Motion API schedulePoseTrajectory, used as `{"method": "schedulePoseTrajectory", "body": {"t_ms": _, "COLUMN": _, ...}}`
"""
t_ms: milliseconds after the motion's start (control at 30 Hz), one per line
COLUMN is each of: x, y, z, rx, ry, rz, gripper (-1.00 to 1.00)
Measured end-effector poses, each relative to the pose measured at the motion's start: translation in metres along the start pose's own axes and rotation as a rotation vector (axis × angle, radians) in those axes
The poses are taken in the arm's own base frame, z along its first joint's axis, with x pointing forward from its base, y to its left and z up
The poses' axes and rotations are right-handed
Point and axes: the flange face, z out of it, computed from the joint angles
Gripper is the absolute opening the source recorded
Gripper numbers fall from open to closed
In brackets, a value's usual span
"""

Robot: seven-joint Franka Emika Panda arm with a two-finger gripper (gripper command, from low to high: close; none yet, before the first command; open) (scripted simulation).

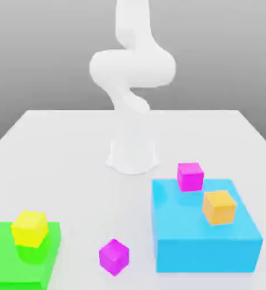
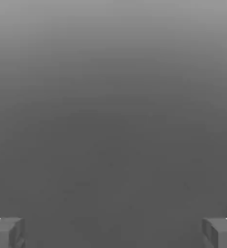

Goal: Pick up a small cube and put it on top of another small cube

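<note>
Nearest the exterior camera sit three things along the front of the white table (image 1: pixel 55 147): a flat green block (image 1: pixel 10 257) at the exterior view's left, a small purple-magenta cube (image 1: pixel 113 256) alone on the bare tabletop near the middle, and a big blue block (image 1: pixel 206 238) at the exterior view's right.

Small yellow cube (image 1: pixel 29 227) rests on top of the green block, toward its rear right part.

Blue block carries two small cubes on its top face — a pinker magenta cube (image 1: pixel 190 176) at the rear edge and an orange cube (image 1: pixel 219 207) just in front of it and slightly toward the exterior view's right. The two stand near each other; whether they touch cannot be told.

Purple-magenta cube stands turned with one corner toward the camera, between the green and blue blocks, touching neither, well apart from the orange cube.

White arm (image 1: pixel 132 73) rises from its base (image 1: pixel 132 157) at mid-table, behind all blocks, and bends upward out of the exterior view.

Gripper (image 2: pixel 113 232) in the hand view — the two grey fingertips (image 2: pixel 6 232) stand at opposite edges of the picture, spread wide, nothing between them, against a plain grey background.
</note>
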Motion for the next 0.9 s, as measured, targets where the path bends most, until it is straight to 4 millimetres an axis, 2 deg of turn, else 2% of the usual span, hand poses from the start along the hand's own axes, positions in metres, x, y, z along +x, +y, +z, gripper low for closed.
{"method": "schedulePoseTrajectory", "body": {"t_ms": 100, "x": -0.004, "y": 0.012, "z": 0.068, "rx": -0.046, "ry": -0.084, "rz": -0.098, "gripper": 0.0}}
{"method": "schedulePoseTrajectory", "body": {"t_ms": 233, "x": -0.021, "y": 0.035, "z": 0.15, "rx": -0.099, "ry": -0.194, "rz": -0.222, "gripper": 0.0}}
{"method": "schedulePoseTrajectory", "body": {"t_ms": 467, "x": -0.074, "y": 0.095, "z": 0.273, "rx": -0.175, "ry": -0.392, "rz": -0.436, "gripper": 0.0}}
{"method": "schedulePoseTrajectory", "body": {"t_ms": 633, "x": -0.125, "y": 0.151, "z": 0.34, "rx": -0.22, "ry": -0.539, "rz": -0.586, "gripper": 0.0}}
{"method": "schedulePoseTrajectory", "body": {"t_ms": 767, "x": -0.17, "y": 0.202, "z": 0.379, "rx": -0.25, "ry": -0.662, "rz": -0.706, "gripper": 0.0}}
{"method": "schedulePoseTrajectory", "body": {"t_ms": 900, "x": -0.197, "y": 0.229, "z": 0.413, "rx": -0.258, "ry": -0.693, "rz": -0.739, "gripper": 0.0}}
